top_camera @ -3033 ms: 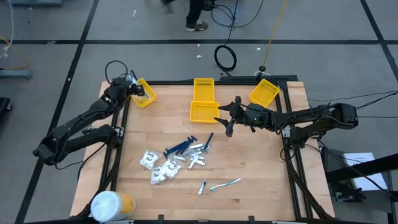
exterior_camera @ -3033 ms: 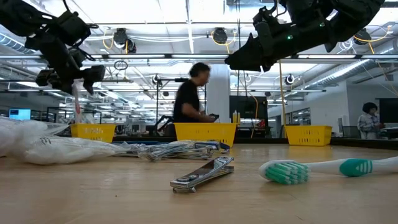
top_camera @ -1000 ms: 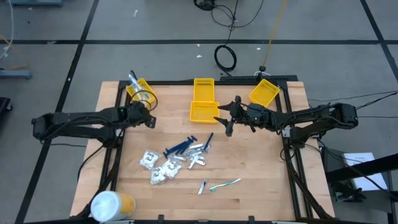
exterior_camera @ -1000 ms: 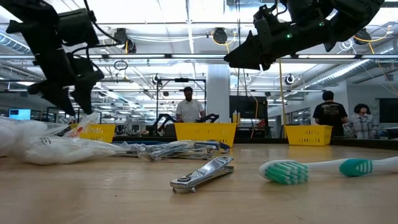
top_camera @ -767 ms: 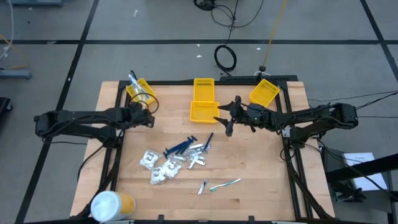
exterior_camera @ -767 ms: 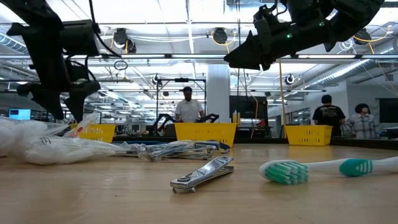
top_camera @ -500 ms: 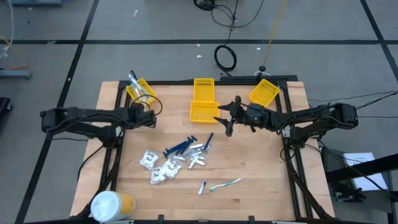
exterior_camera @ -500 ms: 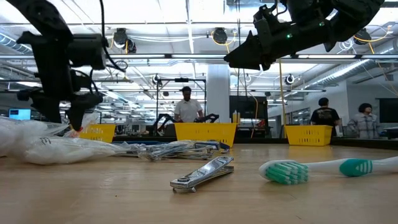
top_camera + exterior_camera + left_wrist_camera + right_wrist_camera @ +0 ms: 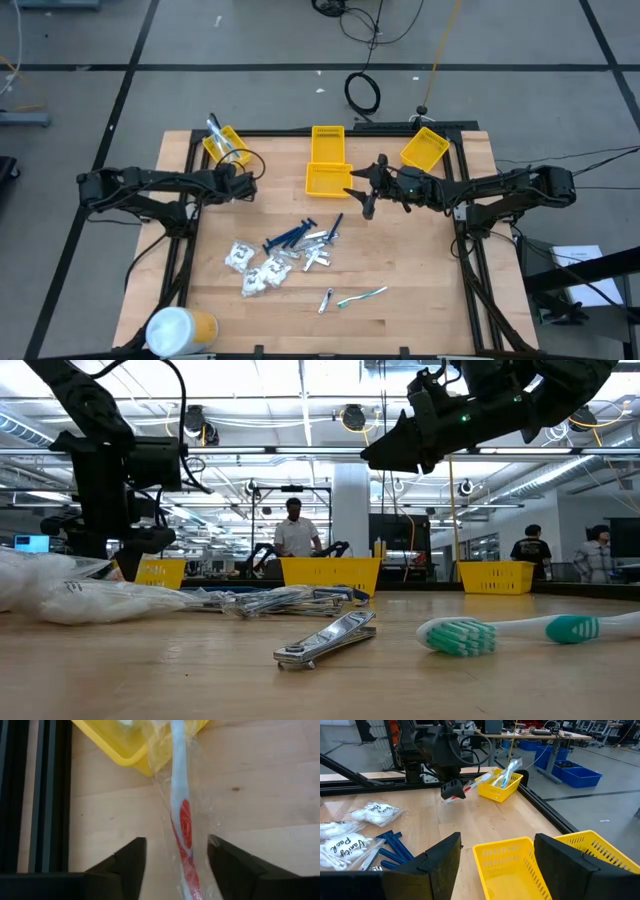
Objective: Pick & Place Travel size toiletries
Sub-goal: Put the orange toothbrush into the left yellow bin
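Since one second ago the left arm has swung its elbow toward the table's back edge and the left gripper has slid a little toward the middle, away from the left yellow bin; the right arm has not moved. The wooden table carries everything. The right gripper hangs above the table, just beside the two middle bins, with its jaws wide apart and nothing between them. One white-and-yellow cylinder stands at the front left corner. There are four yellow bins along the back: one left, two in the middle, one right. In the middle of the table lies a heap of white packets, about four, next to some dark blue razors, which I cannot count exactly. One green toothbrush and one silvery piece lie apart near the front. One wrapped toothbrush with a red grip lies lengthwise between the left gripper's fingers; the jaws stand apart, with bare wood showing on both sides, and its far end rests over the rim of the left bin.
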Robot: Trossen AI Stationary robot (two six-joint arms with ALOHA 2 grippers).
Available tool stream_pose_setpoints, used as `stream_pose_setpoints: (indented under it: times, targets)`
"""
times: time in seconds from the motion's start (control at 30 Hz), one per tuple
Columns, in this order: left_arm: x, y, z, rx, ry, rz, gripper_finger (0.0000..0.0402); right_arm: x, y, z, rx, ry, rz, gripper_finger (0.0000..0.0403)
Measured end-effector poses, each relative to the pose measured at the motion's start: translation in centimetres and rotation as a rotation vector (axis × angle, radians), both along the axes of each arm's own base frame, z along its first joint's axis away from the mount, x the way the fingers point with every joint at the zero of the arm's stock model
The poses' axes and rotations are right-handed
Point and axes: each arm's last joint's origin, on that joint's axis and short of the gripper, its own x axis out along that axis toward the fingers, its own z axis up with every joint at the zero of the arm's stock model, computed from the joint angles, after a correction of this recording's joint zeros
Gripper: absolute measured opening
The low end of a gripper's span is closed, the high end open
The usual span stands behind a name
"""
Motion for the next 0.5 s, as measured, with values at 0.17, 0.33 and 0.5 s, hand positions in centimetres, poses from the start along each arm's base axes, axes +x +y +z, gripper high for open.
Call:
stream_pose_setpoints:
  times: [0.17,0.33,0.5]
  targets:
    - [0.0,0.0,0.0,0.0,0.001,0.0,0.0089,0.0,0.0,0.0,0.0,0.002,0.0,0.0238]
    - [0.1,0.0,0.0,0.003,0.0,-0.02,0.0013,0.0,0.0,0.0,0.0,0.002,0.0,0.0238]
    - [1.1,-0.7,0.9,0.064,-0.109,-0.094,0.001,0.0,0.0,0.0,0.0,0.002,0.0,0.0238]
